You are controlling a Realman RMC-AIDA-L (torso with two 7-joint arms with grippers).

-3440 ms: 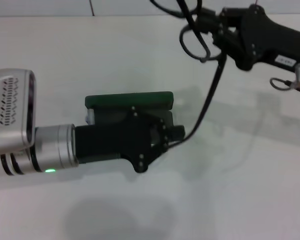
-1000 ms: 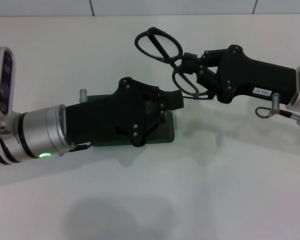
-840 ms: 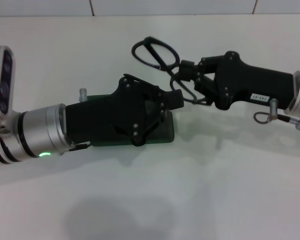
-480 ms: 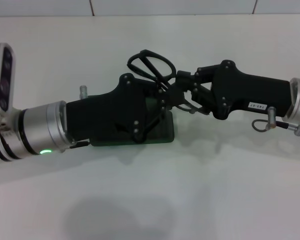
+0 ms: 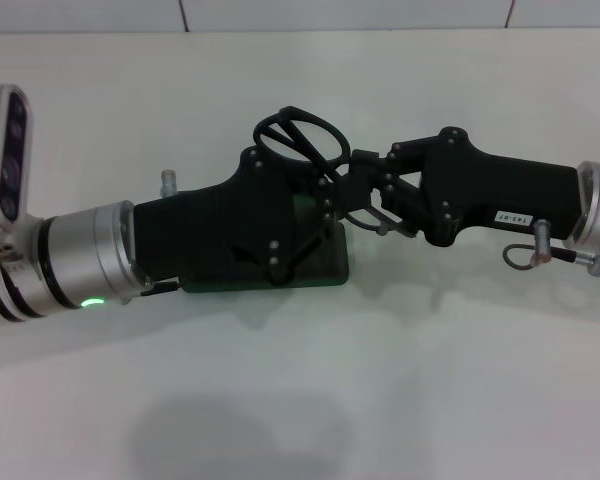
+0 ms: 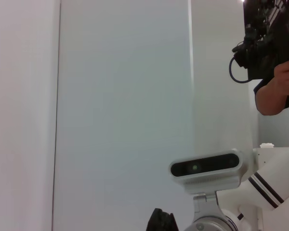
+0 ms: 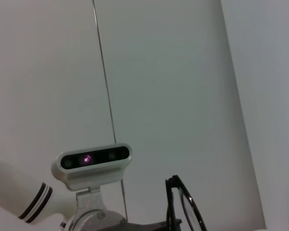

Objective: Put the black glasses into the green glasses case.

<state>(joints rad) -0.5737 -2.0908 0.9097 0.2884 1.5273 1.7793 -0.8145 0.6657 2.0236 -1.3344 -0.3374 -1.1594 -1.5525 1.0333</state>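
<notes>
Right gripper point(image 5: 358, 190) grips black glasses point(image 5: 298, 133) seemingly above green glasses case point(image 5: 325, 268).

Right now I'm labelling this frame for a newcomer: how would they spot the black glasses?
Start at the white table, where two black arms meet mid-table. The black glasses sit at that meeting point, held by the right tool above the green glasses case. They are the only thin wire loops there.

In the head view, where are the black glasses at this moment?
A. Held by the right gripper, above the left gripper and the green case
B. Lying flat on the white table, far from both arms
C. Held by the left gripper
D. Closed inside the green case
A: the black glasses are gripped by the right gripper, over the left gripper and the green glasses case.
</notes>
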